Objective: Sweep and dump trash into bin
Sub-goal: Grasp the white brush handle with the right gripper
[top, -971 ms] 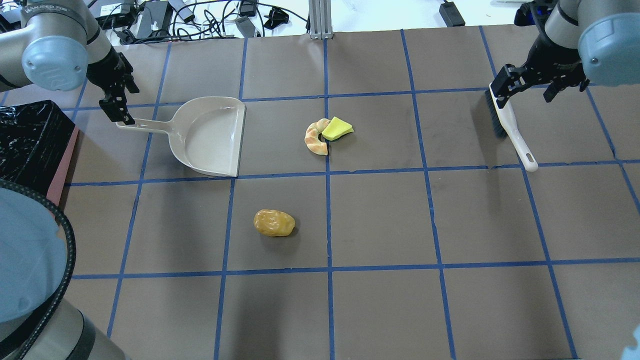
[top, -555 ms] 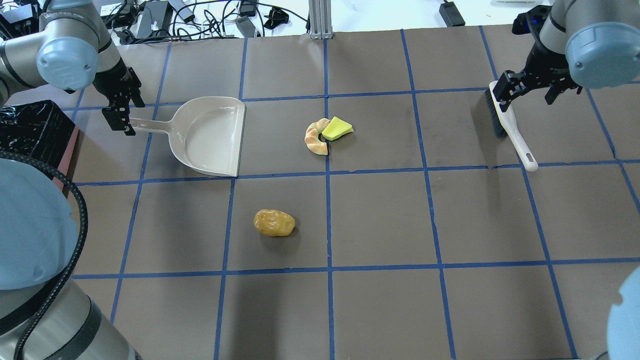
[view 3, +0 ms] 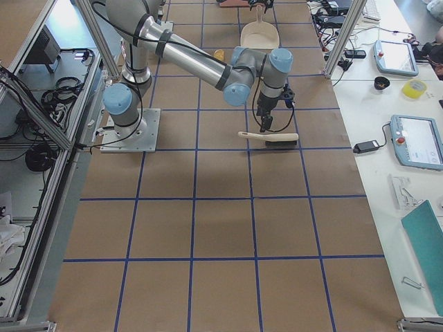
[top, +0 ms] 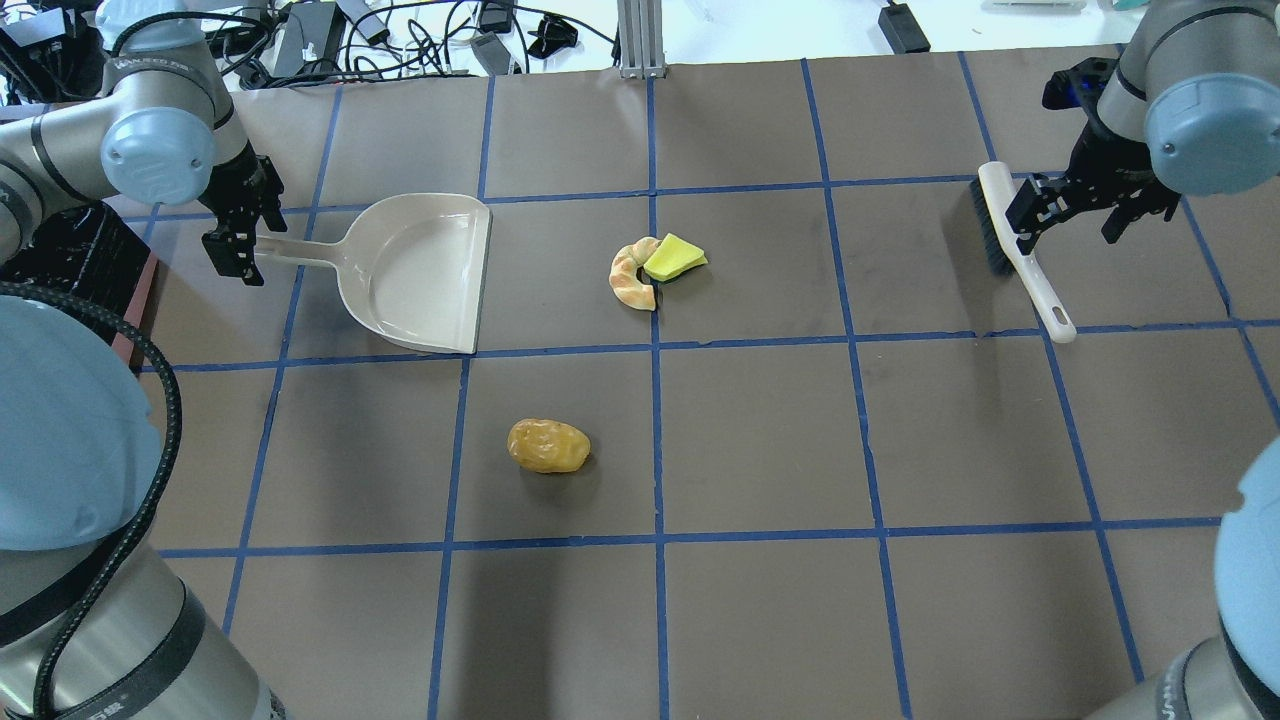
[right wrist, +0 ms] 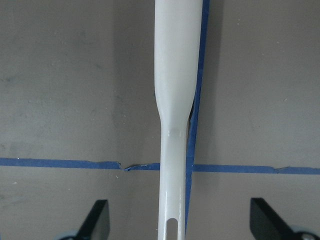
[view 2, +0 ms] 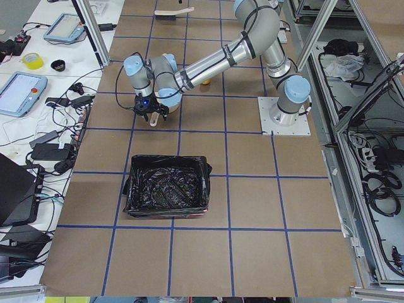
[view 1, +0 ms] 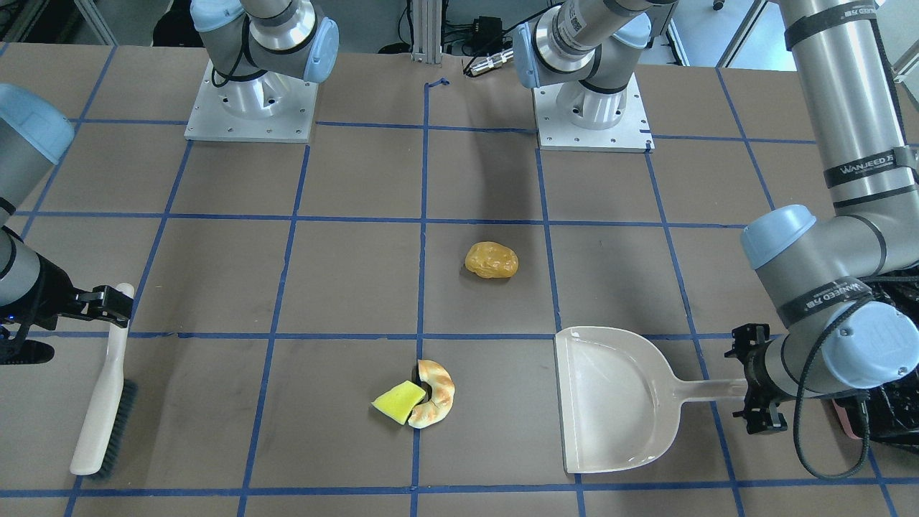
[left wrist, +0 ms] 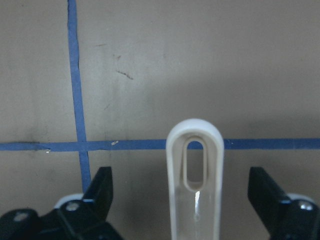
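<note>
The trash lies on the table: a golden-brown blob [top: 548, 446] [view 1: 491, 260], a tan croissant piece [top: 630, 275] [view 1: 434, 393] and a yellow-green wedge [top: 675, 257] [view 1: 398, 402] leaning on it. The bin [view 2: 167, 192], black-lined, stands at the table's left end. My left gripper [top: 245, 238] [view 1: 754, 384] [left wrist: 182, 200] is open. It straddles the end of the beige dustpan's handle [left wrist: 195, 175] with gaps on both sides. My right gripper [top: 1070, 215] [right wrist: 180, 222] is open over the white brush handle [right wrist: 177, 100], not touching it.
The beige dustpan [top: 415, 272] lies flat, mouth toward the croissant. The brush [top: 1015, 245] [view 1: 104, 402] lies flat at the far right. Blue tape lines grid the brown table. Cables and devices lie beyond the far edge [top: 400, 30].
My left gripper has come down and nearer the dustpan handle's end. My right gripper has moved along the brush toward its handle. Both stay open; the trash has not moved.
</note>
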Available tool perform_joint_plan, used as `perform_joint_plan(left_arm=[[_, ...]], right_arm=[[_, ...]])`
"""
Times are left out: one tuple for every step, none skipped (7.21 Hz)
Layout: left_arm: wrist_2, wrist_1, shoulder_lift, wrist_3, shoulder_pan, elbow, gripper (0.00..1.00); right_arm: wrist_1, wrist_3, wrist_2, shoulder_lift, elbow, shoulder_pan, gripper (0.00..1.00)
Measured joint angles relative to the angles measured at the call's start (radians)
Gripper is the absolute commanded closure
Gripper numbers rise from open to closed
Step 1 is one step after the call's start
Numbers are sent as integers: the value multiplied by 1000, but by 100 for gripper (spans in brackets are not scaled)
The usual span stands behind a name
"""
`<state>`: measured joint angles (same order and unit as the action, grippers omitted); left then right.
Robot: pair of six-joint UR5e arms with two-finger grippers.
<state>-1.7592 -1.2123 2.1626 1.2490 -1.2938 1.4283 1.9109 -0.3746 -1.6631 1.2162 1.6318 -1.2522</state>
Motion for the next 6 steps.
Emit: perform_joint_plan(left_arm=[[2,6,2,2,1,2,100],[10,9,2,4,2,4,100],[21,9,-1,4,2,7,100],[26,10,-6,5,2,8,100],[29,10,-15,11,2,5,100],[30,12,-20,23,1,0,100]], right_arm=[[-1,12,1,-11,16,2,0],[0,35,0,-15,45,3,0],[0,64,-3,-14,71,3,0],[0,78,-8,-12,82,3,0],[-1,87,-14,-8,88,5,0],[-4,119,-17,-3,90,9,0]])
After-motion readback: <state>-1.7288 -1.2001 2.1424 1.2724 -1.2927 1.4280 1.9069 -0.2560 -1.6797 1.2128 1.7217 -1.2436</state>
